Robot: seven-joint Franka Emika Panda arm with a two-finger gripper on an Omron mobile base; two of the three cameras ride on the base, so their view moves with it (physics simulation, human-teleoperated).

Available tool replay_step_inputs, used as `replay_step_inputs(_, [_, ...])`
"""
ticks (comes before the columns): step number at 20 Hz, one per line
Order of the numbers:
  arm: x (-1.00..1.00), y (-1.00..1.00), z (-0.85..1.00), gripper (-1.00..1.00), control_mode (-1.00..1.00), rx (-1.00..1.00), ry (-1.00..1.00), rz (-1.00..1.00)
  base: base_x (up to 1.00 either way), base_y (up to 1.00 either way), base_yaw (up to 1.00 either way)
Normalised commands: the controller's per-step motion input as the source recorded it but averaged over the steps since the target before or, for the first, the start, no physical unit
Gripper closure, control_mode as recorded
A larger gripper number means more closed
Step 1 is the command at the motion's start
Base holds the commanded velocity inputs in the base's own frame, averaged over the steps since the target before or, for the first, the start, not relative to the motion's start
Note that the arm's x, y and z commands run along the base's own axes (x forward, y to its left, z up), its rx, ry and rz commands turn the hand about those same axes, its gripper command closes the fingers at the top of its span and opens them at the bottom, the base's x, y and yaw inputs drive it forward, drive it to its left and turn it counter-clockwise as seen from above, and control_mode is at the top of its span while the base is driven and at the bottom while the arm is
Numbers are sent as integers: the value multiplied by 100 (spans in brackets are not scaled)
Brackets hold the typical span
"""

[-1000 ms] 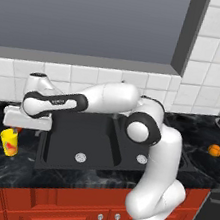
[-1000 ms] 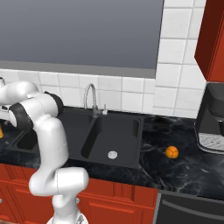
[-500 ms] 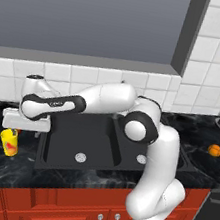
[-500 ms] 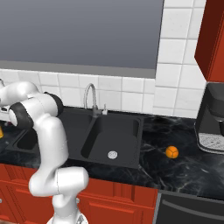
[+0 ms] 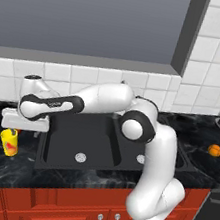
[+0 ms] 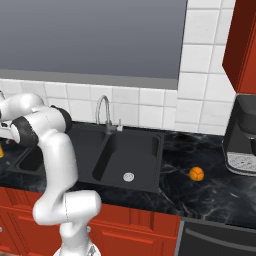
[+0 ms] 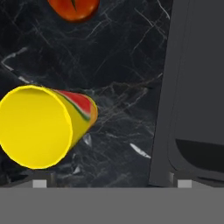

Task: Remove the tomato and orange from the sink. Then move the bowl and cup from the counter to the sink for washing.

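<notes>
Yellow cup point(image 7: 37, 127) upright on counter, end effector point(image 5: 22, 123) above (spread wide, holding nothing)

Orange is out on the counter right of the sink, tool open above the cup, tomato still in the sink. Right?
One thing is off: the tomato is out of the sink too, on the counter beyond the cup, as the hand view shows. The orange and the open tool are as you say.
</notes>
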Motion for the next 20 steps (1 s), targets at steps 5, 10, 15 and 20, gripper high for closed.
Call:
replay_step_inputs(5, [8,6,-2,-100,-100,0,0,-3,0,0,0])
replay_step_inputs(10, [5,6,-5,-100,-100,-1,0,-3,0,0,0])
replay_step_inputs(15, [5,8,-6,-100,-100,-2,0,-4,0,0,0])
replay_step_inputs(20, [3,8,-6,-100,-100,-1,0,-3,0,0,0])
